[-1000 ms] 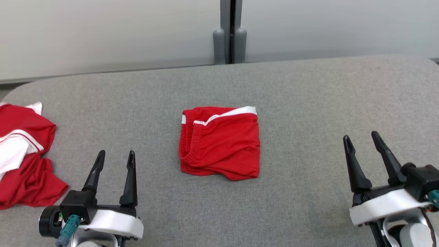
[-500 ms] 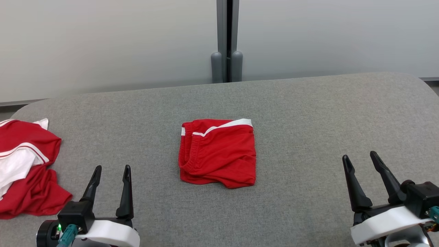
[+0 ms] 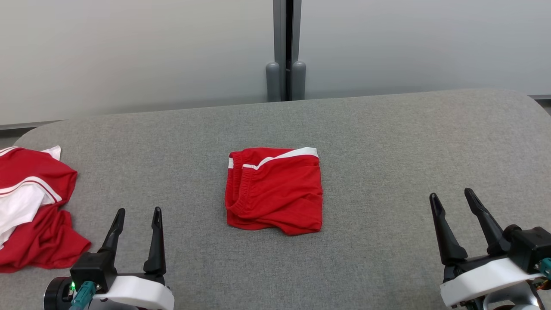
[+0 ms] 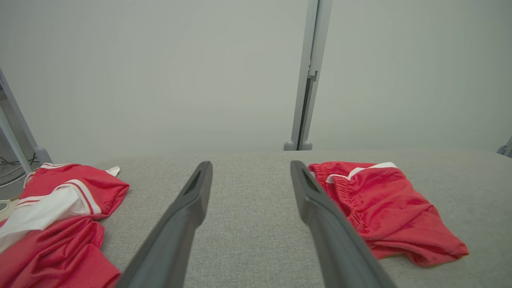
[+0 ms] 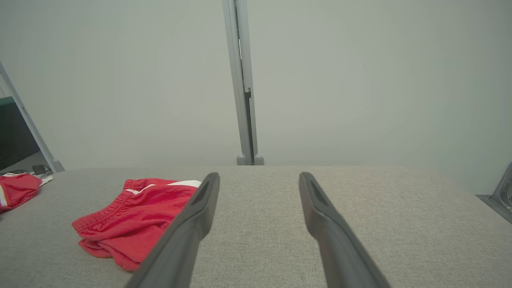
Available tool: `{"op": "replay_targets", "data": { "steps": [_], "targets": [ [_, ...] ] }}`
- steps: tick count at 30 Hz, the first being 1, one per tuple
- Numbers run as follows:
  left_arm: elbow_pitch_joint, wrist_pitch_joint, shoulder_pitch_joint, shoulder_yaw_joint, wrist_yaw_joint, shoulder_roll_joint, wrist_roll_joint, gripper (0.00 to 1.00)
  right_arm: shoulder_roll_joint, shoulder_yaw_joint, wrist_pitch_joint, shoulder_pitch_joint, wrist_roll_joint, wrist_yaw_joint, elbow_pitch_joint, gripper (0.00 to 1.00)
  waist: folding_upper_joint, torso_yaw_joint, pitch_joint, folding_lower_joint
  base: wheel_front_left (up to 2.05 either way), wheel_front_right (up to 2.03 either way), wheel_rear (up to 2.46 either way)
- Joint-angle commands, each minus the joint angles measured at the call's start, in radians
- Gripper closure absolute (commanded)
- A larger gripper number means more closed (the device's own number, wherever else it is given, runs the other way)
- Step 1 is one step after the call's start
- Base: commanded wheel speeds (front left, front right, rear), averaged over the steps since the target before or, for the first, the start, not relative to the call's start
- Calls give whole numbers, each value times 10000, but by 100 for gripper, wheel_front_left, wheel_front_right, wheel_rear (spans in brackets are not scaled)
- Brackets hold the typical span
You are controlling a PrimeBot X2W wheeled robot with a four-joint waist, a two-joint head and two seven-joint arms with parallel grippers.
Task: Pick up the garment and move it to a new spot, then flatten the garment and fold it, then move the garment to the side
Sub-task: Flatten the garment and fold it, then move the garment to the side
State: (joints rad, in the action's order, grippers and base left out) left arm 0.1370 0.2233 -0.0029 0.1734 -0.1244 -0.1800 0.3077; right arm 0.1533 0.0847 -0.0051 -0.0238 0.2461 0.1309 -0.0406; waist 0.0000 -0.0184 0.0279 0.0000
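Observation:
A folded red garment [image 3: 275,189] with white trim lies in the middle of the grey table [image 3: 387,142]; it also appears as the garment [image 4: 380,204] right of the left fingers and the garment [image 5: 132,216] left of the right fingers. My left gripper [image 3: 137,213] stands open at the lower left, apart from the cloth and holding nothing. At the lower right my right gripper [image 3: 450,196] is open too, well clear of the garment. Both pairs of fingers point toward the table's far edge, with bare table between them in the left gripper [image 4: 250,168] and right gripper [image 5: 258,178] views.
A crumpled red and white garment [image 3: 30,211] lies at the table's left edge, also seen as the heap [image 4: 56,216]. A pale partition wall with a grey post [image 3: 286,47] stands behind the table.
The head camera tilted up, so the whole picture shifted down. The left gripper has drawn back a little toward the bottom edge. The folded garment has not moved.

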Motion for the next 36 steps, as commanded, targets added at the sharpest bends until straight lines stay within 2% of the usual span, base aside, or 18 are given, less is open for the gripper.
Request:
{"op": "replay_targets", "data": {
  "steps": [1, 10, 16, 18, 25, 33, 34, 35, 36],
  "targets": [
    [-3, 28, 38, -28, -20, -79, 35, 0, 40, 5, 18, -35, -26, -3, -19, 0, 0, 15, -4, 0, 0, 0, 0],
    [-33, 113, -494, 99, 22, 23, 63, 0, 131, -123, 118, 164, -40, -3, 119, 0, 0, 520, 400, 0, 0, 0, 0],
    [24, 253, -1382, 363, 159, 410, 2, 0, 216, -164, 217, 621, 17, -3, 534, 0, 0, 1645, 1143, 0, 0, 0, 0],
    [46, 272, -1512, 371, 173, 491, 35, 0, 246, -48, 232, 764, 40, -2, 670, 0, 0, 1806, 1264, 0, 0, 0, 0],
    [191, 410, -2331, 476, 361, 866, 1, 0, 371, 501, 357, 1884, 491, -3, 2208, 0, 0, 2805, 2143, 0, 0, 0, 0],
    [-70, 425, -2757, 332, 515, 1084, -294, 0, 331, 1232, 775, 3139, 994, -2, 4602, 0, 0, 3140, 2566, 0, 0, 0, 0],
    [-99, 426, -2769, 293, 541, 1100, -335, 0, 347, 1356, 828, 3217, 1095, -2, 4798, 6, 0, 3135, 2586, 0, 0, 0, 0],
    [-118, 425, -2771, 256, 556, 1115, -379, 0, 353, 1493, 967, 3230, 1212, -2, 4983, 53, 0, 3122, 2601, 0, 0, 0, 0],
    [-143, 427, -2756, 211, 574, 1124, -418, 0, 370, 1580, 992, 3290, 1278, -2, 5116, 68, 0, 3094, 2605, 0, 0, 0, 0]
  ]
}}
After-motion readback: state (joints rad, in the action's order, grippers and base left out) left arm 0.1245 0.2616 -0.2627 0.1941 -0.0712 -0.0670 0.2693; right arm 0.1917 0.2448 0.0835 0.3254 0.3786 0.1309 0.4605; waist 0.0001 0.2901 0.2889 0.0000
